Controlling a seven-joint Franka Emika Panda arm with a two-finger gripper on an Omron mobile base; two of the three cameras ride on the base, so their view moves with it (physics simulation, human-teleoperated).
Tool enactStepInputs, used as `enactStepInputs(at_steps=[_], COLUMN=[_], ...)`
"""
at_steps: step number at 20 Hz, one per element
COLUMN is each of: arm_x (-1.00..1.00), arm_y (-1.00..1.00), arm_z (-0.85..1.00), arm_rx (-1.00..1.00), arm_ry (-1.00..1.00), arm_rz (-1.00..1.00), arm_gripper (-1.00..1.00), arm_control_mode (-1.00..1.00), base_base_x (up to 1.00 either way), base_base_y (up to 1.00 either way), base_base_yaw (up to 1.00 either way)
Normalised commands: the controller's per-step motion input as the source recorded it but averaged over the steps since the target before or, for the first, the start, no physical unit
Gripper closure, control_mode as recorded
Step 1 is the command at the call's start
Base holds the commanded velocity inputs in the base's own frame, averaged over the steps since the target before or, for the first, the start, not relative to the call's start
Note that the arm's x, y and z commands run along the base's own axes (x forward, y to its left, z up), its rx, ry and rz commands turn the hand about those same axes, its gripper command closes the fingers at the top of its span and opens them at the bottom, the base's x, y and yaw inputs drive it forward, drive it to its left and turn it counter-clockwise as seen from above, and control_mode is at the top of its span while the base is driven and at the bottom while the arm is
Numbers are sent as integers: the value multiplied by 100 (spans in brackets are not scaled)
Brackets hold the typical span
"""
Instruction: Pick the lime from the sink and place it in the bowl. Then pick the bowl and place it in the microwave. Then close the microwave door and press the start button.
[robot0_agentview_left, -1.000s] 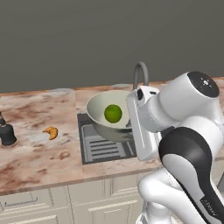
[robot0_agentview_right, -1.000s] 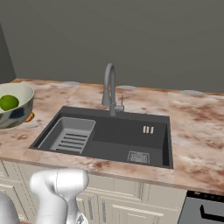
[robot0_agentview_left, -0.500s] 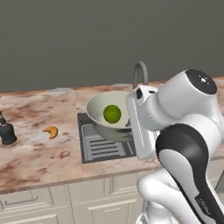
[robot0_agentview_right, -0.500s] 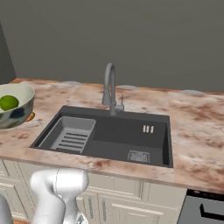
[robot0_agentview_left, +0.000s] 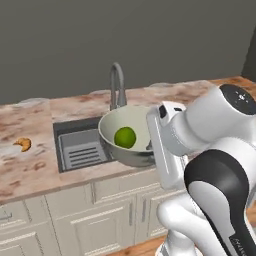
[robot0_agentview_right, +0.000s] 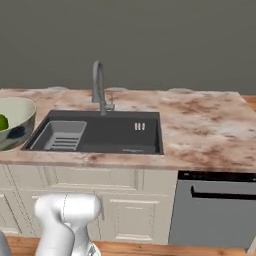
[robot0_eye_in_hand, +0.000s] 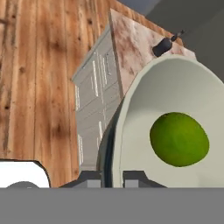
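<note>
In the left base view, the wide, deep, pale greenish-grey bowl (robot0_agentview_left: 131, 139) hangs over the front right part of the dark grey recessed sink (robot0_agentview_left: 82, 145), its right rim running in behind the white hand of the arm; the small round yellow-green lime (robot0_agentview_left: 125, 137) sits inside it, low against the glossy whitish inner wall; the gripper itself is hidden behind the hand here; a ribbed grey drain tray (robot0_agentview_left: 81, 150) lies in the basin to the left of the bowl, and the curved grey metal faucet (robot0_agentview_left: 116, 89) rises just behind the bowl's far rim; the mottled pink-brown stone counter (robot0_agentview_left: 31, 161) carries a small orange-brown curved thing (robot0_agentview_left: 22, 144) well to the left of the sink; cream panelled cabinet doors (robot0_agentview_left: 113, 212) stand below.

In the right base view, the bowl (robot0_agentview_right: 15, 123) juts in at the left edge, beside the sink's (robot0_agentview_right: 120, 134) left end, with a sliver of the lime (robot0_agentview_right: 3, 122) showing inside; a grey dishwasher front (robot0_agentview_right: 214, 210) with a dark handle sits under the counter at the right.

In the hand view, the gripper (robot0_eye_in_hand: 113, 177) is closed on the bowl's (robot0_eye_in_hand: 175, 83) thin rim, one dark tip on each side of the wall; the lime (robot0_eye_in_hand: 179, 138), smooth and evenly green, lies just beyond the tips on the inside; a wood-plank floor (robot0_eye_in_hand: 39, 70) and a small black knobbed object (robot0_eye_in_hand: 164, 44) on the counter show past the bowl.
</note>
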Motion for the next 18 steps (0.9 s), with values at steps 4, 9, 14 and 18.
enactStepInputs(at_steps=[4, 9, 14, 18], arm_x=[0, 0, 0, 0], arm_y=[0, 0, 0, 0], arm_z=[0, 0, 0, 0], arm_rx=[0, 0, 0, 0], arm_ry=[0, 0, 0, 0], arm_rz=[0, 0, 0, 0], arm_gripper=[100, 100, 100, 100], arm_control_mode=[100, 100, 100, 100], base_base_x=[-4, -10, -6, -14], base_base_y=[-48, -50, -42, -51], base_base_yaw=[-71, -69, -67, -68])
